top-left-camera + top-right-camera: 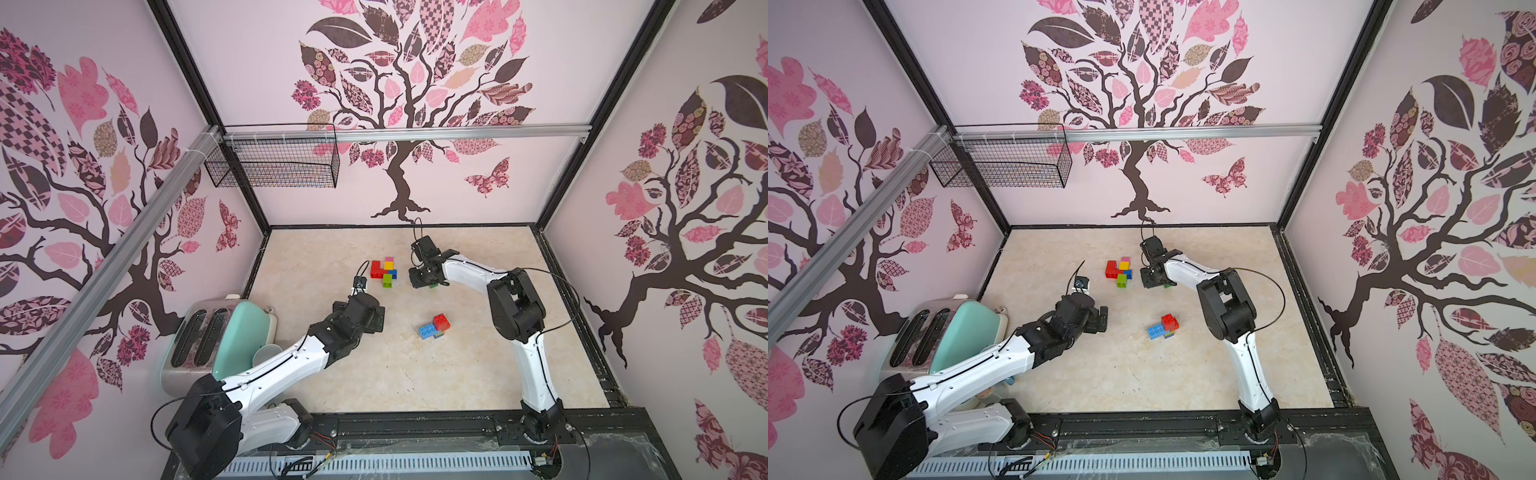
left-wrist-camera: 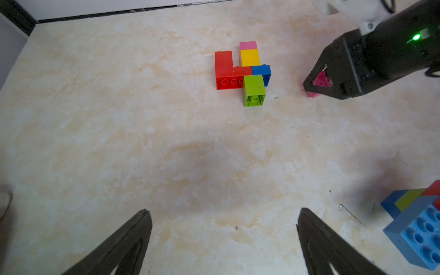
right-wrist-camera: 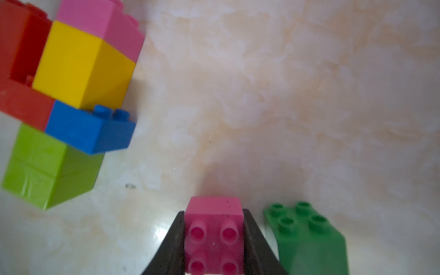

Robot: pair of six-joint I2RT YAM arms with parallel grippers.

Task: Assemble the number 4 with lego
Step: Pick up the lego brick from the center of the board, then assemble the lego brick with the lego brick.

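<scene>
Fingers (image 3: 171, 242) of right gripper (image 3: 214, 211) clamp pink brick (image 3: 214, 235) beside the half-built lego 4 (image 2: 240, 71), probably to lengthen it; left gripper (image 2: 223, 210) hangs near the 4, spread wide, leaving room.

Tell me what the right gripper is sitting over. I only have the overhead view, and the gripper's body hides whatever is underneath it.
Observer: In the right wrist view, the right gripper has its fingers against both sides of a pink brick.
Operator: I see a bit of green next to it. Is that caught too?
Observer: No. The dark green brick lies outside one finger, not between them.
Operator: And the left gripper, is it carrying anything?
Observer: No. The left wrist view shows the left gripper open, with only bare table between its fingers.
</scene>
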